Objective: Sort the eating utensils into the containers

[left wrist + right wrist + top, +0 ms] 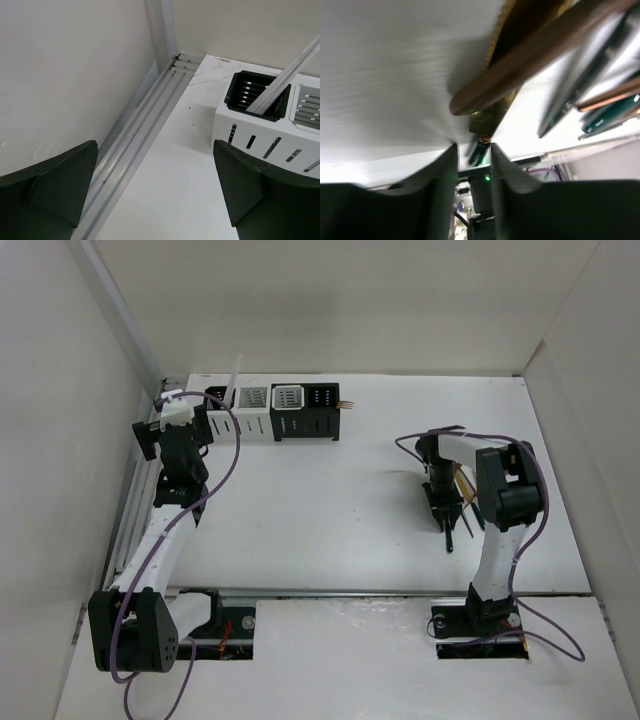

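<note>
In the top view my right gripper (pixel 446 520) points down over a loose pile of eating utensils (pixel 463 488) on the table's right side. The right wrist view shows a gold-copper utensil (pixel 540 45) lying across, and its dark handle (pixel 479 150) sits in the narrow gap of my right gripper (pixel 471 150), touching neither finger. More dark-handled pieces (pixel 610 112) lie to the right. The containers (pixel 270 410) stand in a row at the back left. My left gripper (pixel 155 190) hangs wide open beside the leftmost white caddy (pixel 260 135), which holds thin white sticks (pixel 285 77).
An aluminium rail (pixel 135 140) runs along the left wall next to the left gripper. A gold tip (pixel 347 403) pokes out beside the rightmost black caddy (pixel 322 410). Purple cables (pixel 225 470) loop off both arms. White walls close in the table.
</note>
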